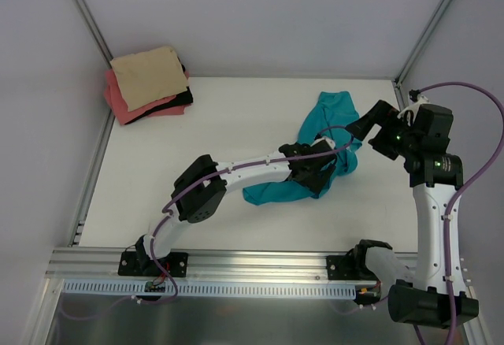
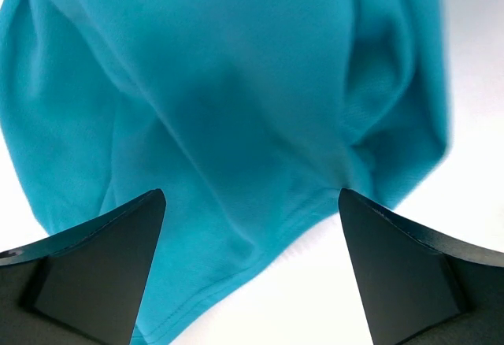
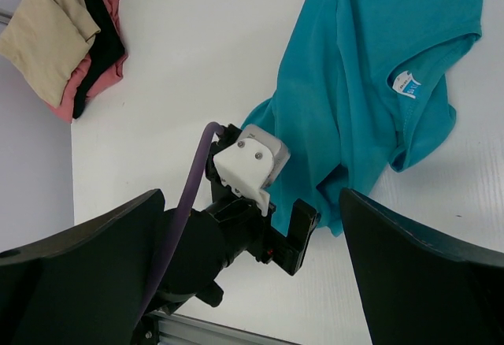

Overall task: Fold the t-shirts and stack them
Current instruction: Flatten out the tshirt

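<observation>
While unfolded, teal t-shirt (image 1: 337, 115): crumpled on table (image 1: 236, 124), running from centre out toward 2 o'clock in the overhead view. Bunched in loose ridges, sleeves and hem not laid out. White neck label (image 3: 405, 85) facing up.
Folded pile (image 1: 157, 93): at the 10 o'clock corner. Tan t-shirt (image 1: 148, 77) on top, coral-pink t-shirt (image 1: 126, 110) beneath, black garment (image 1: 183, 97) showing between them along the 3 o'clock side.
Left gripper (image 2: 250, 195): low over the 7 o'clock portion of the teal cloth. Jaws spread wide with fabric filling the view between them, nothing clamped. Contact with the cloth not determinable.
Right gripper (image 3: 250, 195): raised beside the 3 o'clock edge of the teal cloth, apart from it as far as visible. Jaws at full spread, empty.
Step in hand: judged as pick-up and flattening of the last shirt, ahead of any fold. No fold made on it yet. Pile judged done for three shirts.
Next move: likely requires descent of the left jaws onto a ridge near 7 o'clock, closure on few layers, and a matching hold on the 3 o'clock side. Then spread toward 9 and 3 o'clock until flat.
Caution: expect soft cotton to drag and bunch. Avoid clamping several layers at once.
</observation>
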Controlling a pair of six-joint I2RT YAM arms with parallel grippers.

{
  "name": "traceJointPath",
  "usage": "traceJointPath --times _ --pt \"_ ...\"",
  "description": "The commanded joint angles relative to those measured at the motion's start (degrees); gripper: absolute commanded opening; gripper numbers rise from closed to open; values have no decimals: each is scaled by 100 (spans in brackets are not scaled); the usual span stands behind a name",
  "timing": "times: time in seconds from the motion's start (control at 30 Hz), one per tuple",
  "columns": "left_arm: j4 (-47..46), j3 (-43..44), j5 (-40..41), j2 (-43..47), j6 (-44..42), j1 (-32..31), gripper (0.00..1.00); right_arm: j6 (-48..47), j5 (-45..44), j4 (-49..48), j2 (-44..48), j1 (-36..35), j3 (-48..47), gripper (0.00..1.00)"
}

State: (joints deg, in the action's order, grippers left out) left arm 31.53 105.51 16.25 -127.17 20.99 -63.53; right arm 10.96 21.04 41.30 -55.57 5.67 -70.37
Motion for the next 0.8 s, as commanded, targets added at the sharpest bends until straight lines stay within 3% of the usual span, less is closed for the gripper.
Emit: traceJointPath --times 0.0,0.5,0.77 --pt "-130 329 -333 210 212 33 94 -86 32 -7 82 -57 67 99" --pt "-278 707 -834 -140 616 112 91 -138 32 71 116 -84 102 99" --pt "-270 848 -659 -431 564 112 87 -103 93 106 29 -145 -12 99"
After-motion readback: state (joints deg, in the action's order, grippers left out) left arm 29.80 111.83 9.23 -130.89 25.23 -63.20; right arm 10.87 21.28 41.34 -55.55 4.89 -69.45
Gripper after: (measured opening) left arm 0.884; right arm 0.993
